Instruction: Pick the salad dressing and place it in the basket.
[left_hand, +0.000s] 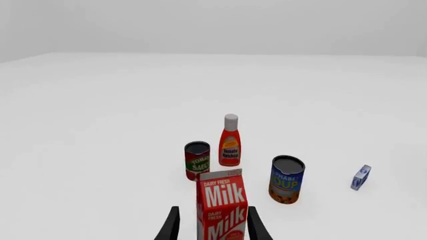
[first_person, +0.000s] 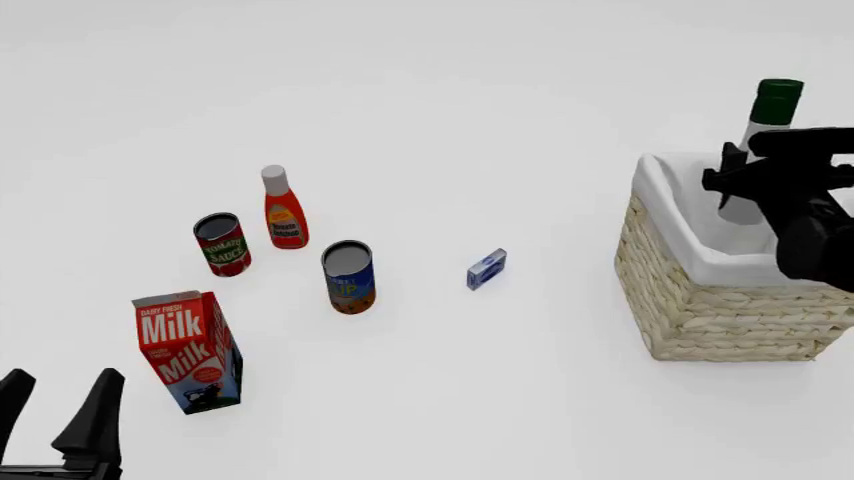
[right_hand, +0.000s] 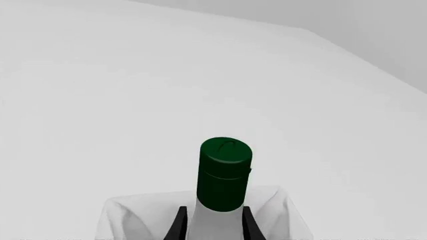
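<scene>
**Dressing held over the basket, ready to be lowered and let go**

The salad dressing (first_person: 763, 140) stands upright in the right gripper (first_person: 742, 178), its dark green cap well above the rim and its white body reaching down into the mouth of the wicker basket (first_person: 714, 305). In the right wrist view the two black fingers sit against either side of the bottle's neck, so the gripper is clamped on the dressing; whether the base already rests on the basket floor is hidden by the white cloth lining (first_person: 667, 195).

To do this step well, I judge the bottle should be kept vertical and lowered straight until it is supported, away from the cloth-covered wall nearest it, and only then released. Letting go while it hangs could tip such a tall, narrow bottle. The fingers should then part fully and lift straight up past the cap.

The left gripper (first_person: 56, 415) waits near the front edge of the table (first_person: 534, 80), its jaws spread apart with nothing in them. In its wrist view the milk carton (first_person: 190, 350) stands just beyond the fingertips. Further out are a tomato sauce can (first_person: 222, 244), a ketchup bottle (first_person: 282, 210), a soup can (first_person: 348, 277) and a small blue box (first_person: 487, 269), all well apart from the basket.

The table is plain, matte white and level, and the surroundings are a bare pale grey.
</scene>
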